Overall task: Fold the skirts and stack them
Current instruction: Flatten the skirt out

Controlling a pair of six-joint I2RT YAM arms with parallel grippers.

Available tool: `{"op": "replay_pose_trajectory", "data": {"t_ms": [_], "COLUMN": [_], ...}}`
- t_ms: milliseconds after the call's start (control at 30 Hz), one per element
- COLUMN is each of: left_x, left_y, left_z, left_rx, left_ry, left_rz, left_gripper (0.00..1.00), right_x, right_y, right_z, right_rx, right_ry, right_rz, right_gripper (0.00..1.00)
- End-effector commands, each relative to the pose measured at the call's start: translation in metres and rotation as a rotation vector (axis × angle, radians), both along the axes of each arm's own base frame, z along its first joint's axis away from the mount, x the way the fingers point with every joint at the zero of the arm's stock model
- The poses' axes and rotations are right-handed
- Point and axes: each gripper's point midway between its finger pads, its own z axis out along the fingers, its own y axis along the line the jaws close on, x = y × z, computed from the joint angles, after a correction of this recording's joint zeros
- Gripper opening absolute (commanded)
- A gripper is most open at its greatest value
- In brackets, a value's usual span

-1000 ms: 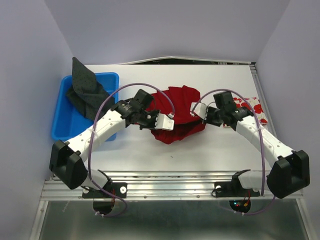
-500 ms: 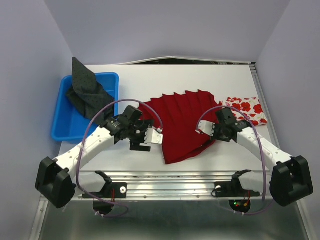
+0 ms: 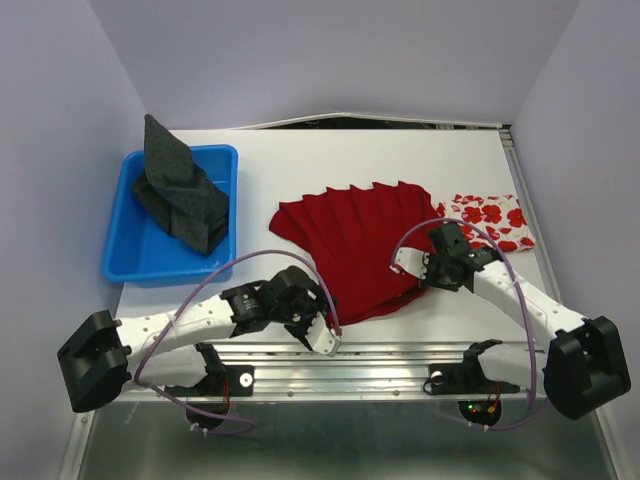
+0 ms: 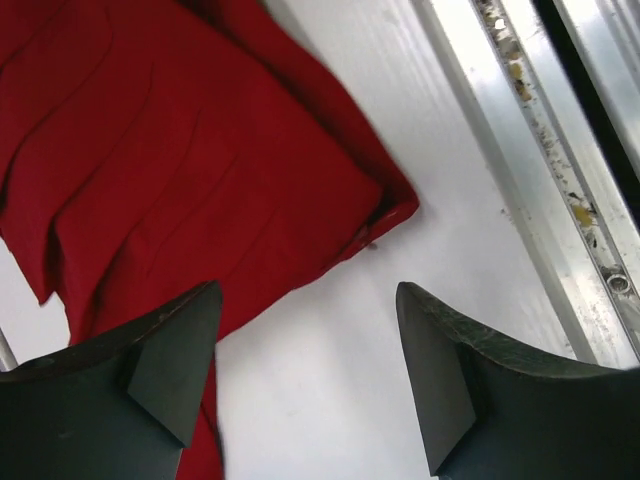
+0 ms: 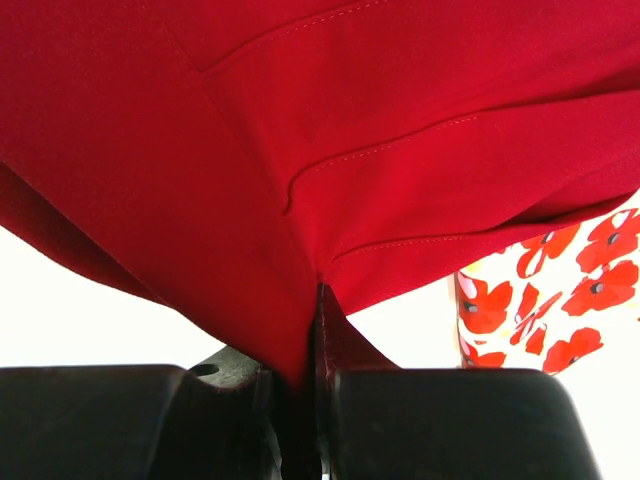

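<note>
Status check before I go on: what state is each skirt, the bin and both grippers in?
Red pleated skirt: spread flat on the table, unfolded.
Floral skirt: folded, right of the red one.
Dark grey skirt: loosely heaped in the blue bin.
Blue bin: holds the grey skirt.
Left gripper: open, empty, above the red skirt's near corner.
Right gripper: shut on the red skirt's edge.

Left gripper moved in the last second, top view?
Yes. The left gripper has pulled back toward the arm bases: from level with the blue plastic bin to the near metal rail, open, beside the deep-red pleated skirt.
</note>
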Motion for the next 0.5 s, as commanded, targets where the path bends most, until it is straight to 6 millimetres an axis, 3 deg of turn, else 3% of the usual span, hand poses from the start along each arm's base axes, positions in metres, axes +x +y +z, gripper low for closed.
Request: {"op": "replay_pose_trajectory", "data": {"t_ms": [0, 133, 300, 367, 467], "left_x": [0.004, -0.002, 0.007, 0.010, 0.007], "left_y": [-0.016, -0.026, -0.036, -0.038, -0.035], "left_z": [0.000, -0.011, -0.026, -0.029, -0.041], "left_rx": [-0.030, -0.014, 0.019, 0.027, 0.080], "left_ry": [-0.151, -0.165, -0.179, -0.186, -0.179], "left_rz": [-0.064, -0.104, -0.079, -0.080, -0.112], "left_gripper": [0.82, 0.84, 0.84, 0.82, 0.72], "right_x": [-0.002, -0.004, -0.009, -0.010, -0.009], "right_y": [0.000, -0.001, -0.003, -0.003, -0.001], "right_z": [0.005, 0.005, 0.006, 0.005, 0.007], "right_rx": [0.008, 0.007, 0.006, 0.006, 0.018], "right_ry": [-0.019, -0.023, -0.037, -0.039, -0.052], "right_rz": [-0.010, -0.008, 0.010, 0.019, 0.024], "right_gripper": [0.01, 0.01, 0.01, 0.01, 0.02]}}
